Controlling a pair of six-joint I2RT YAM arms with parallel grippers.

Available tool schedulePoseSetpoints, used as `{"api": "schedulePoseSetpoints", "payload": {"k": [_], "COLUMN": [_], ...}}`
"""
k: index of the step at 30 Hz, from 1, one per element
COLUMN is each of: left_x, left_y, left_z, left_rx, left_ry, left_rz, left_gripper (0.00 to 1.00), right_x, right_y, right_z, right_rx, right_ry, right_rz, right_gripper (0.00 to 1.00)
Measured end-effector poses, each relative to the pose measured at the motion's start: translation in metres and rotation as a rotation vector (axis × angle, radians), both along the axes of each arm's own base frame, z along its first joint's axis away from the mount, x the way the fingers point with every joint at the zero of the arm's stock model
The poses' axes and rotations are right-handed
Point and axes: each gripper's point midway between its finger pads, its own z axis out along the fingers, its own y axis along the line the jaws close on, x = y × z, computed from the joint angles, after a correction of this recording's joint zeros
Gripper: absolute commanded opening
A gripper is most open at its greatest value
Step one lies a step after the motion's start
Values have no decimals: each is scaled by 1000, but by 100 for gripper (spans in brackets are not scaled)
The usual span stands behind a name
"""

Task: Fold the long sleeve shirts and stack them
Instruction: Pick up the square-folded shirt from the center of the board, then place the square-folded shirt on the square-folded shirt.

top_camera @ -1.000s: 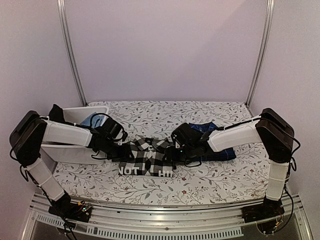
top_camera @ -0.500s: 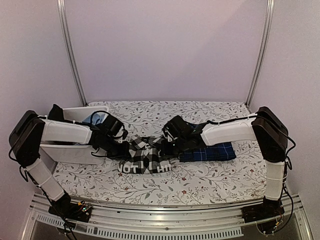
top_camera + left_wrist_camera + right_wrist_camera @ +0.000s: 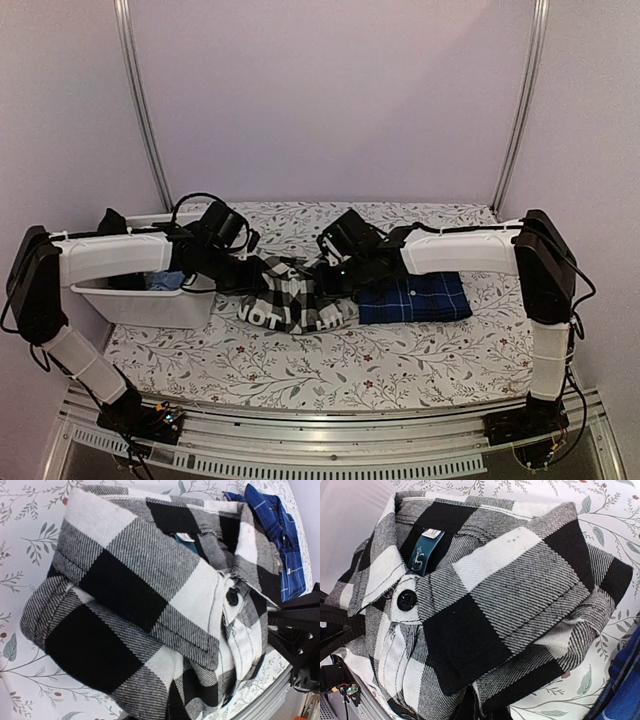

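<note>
Two shirts lie on the table (image 3: 300,385): the check shirt (image 3: 293,300), bundled between the left gripper (image 3: 255,278) and right gripper (image 3: 330,280), beside the blue shirt (image 3: 415,298) nearer the right edge, looks soft and floppy, probably best held by both side folds; both grippers' jaws are closed on the check shirt

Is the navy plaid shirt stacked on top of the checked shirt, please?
No, the navy plaid shirt lies on the table beside the checked shirt.
</note>
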Motion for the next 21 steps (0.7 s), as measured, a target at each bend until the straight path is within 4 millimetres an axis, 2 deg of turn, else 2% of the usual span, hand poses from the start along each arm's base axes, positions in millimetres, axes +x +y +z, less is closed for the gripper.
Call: {"api": "schedulePoseSetpoints", "payload": {"k": [5,12,17,21], "left_x": [3,19,34,47], "left_y": [-22,-90,-137,-173], "left_z": [22,50,50,44], "left_rx": [-37,-95,-125,-150], "left_ry": [-30,-77,-91,-100], "left_rz": [-23,-76,-99,-115], "left_gripper": [0,0,0,0], "right_x": [7,18,30,38], "right_y": [-22,-78,-127,-168], "right_z": [3,33,48,51], "right_rx": [-47,-85,-119,-144], "right_ry": [-19,-87,-128,-148], "right_rz": [-7,-62,-133,-193], "right_gripper": [0,0,0,0]}}
